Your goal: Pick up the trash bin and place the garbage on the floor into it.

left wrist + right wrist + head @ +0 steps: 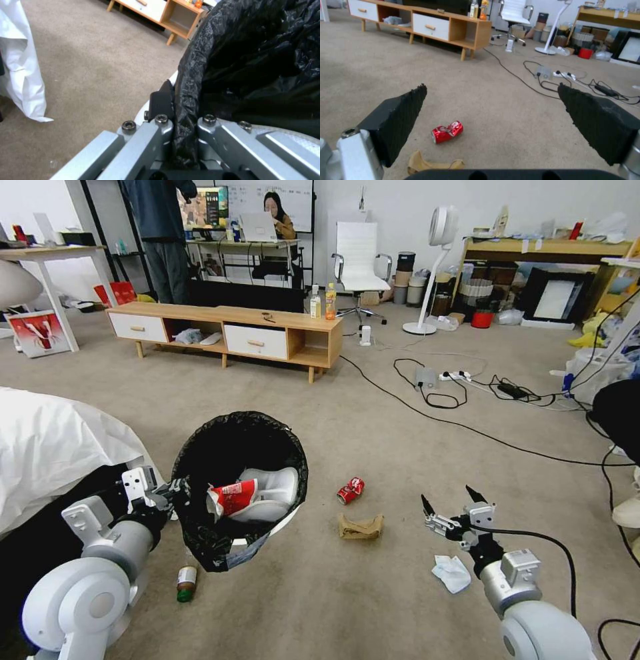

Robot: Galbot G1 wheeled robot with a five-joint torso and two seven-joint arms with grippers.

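beige carpet floor (373,447) all round, litter scattered across it. left pincer (185,130) clamped on the bagged rim of the trash bin (240,487), held up at the robot's left with a red-and-white wrapper (233,498) already inside. right pincer (493,117) spread wide, nearer the rest: crushed red can (447,131) ahead and slightly left, long axis slanting across the gap, brown paper (433,163) closer in, tissue (452,572) beside that arm.

Bare carpet (506,125) around crushed can (447,131)

Both arms are glossy light-grey rounded shells ending in silver metal grippers, the left gripper (175,493) fastened with dark hex screws, the right gripper (448,500) with black ribbed pads and trailing a black cable.
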